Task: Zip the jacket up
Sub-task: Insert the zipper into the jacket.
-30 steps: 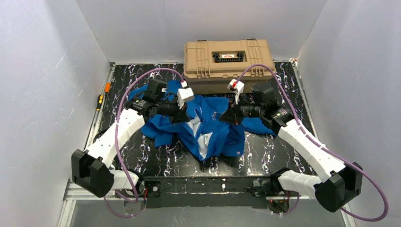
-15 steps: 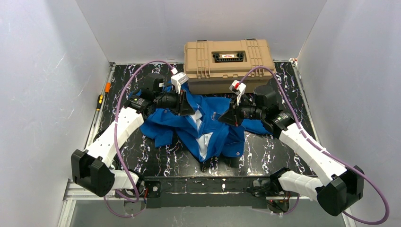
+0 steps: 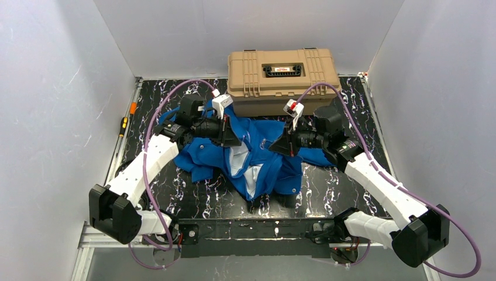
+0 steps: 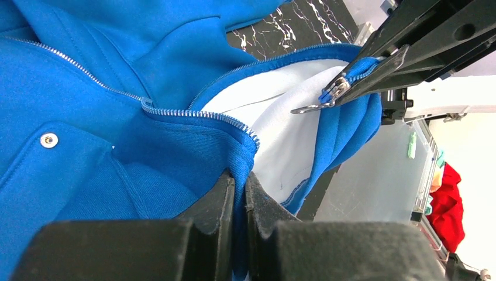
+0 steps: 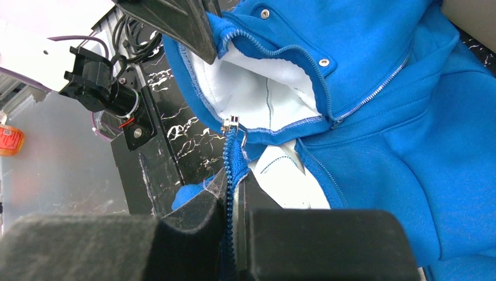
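Note:
The blue jacket lies crumpled and unzipped in the middle of the table, with its pale lining showing. My left gripper is shut on the jacket's left front edge, just below a run of zipper teeth. My right gripper is shut on the opposite zipper edge, just below the metal slider. That slider also shows in the left wrist view, at the tip of the right fingers. The two held edges hang apart, lifted off the table.
A tan hard case stands right behind the jacket, close to both wrists. A screwdriver and an orange item lie along the left rail. The table's front edge lies just below the jacket's hem.
My left wrist turned and swung toward the back, then came down a little, pulling its jacket edge along and baring more lining. The right arm shifted only slightly and kept its grip.

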Robot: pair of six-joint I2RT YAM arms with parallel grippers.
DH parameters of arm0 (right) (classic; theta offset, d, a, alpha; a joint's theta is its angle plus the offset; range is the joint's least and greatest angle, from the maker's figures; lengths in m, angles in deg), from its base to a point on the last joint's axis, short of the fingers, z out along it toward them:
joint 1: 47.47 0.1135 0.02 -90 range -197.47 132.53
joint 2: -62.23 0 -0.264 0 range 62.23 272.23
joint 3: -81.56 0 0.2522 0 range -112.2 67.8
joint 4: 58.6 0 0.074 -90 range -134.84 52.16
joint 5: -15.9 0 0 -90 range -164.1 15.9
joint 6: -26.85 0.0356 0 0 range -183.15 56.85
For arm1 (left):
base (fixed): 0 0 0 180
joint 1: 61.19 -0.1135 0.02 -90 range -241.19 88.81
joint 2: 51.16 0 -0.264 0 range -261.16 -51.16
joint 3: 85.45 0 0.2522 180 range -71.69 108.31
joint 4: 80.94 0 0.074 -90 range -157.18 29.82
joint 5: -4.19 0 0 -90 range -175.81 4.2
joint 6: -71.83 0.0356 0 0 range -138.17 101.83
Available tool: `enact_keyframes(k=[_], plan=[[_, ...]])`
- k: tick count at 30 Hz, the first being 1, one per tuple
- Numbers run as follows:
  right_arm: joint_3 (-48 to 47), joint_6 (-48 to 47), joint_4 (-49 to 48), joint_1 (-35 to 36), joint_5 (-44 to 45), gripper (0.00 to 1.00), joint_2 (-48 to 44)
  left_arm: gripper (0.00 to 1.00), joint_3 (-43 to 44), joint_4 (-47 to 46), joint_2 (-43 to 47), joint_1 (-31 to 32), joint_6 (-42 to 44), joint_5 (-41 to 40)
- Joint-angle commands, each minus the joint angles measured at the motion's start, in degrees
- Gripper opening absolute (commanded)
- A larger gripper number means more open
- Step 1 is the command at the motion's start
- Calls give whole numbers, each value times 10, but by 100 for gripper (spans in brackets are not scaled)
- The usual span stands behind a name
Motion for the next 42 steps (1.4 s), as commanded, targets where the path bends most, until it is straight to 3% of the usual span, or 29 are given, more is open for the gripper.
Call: enact_keyframes(k=[1,10,11,15,19,23,27,34,42], plan=[[2,-3,-25,-1,-14,1,-15,0,44,20,10,-2,3,0],[0,6,-34,-1,-28,1,-3,4,45,27,9,-2,-6,36],[0,6,-34,-1,-29,1,-3,6,45,25,9,-2,-5,51],[-1,5,-35,-1,-28,1,-3,32,54,36,4,-2,10,82],[-1,7,-35,-1,-27,1,-3,39,61,60,-1,-2,26,74],[-1,4,-34,-1,-20,1,-6,29,58,69,-4,-2,36,76],[-3,-1,-29,-1,-16,1,-8,1,53,80,-6,-2,41,66],[-8,-8,-24,-1,-29,1,-2,0,78,88,-7,-2,26,40],[-24,-17,-33,-1,-85,1,10,0,148,116,-16,-2,60,127]])
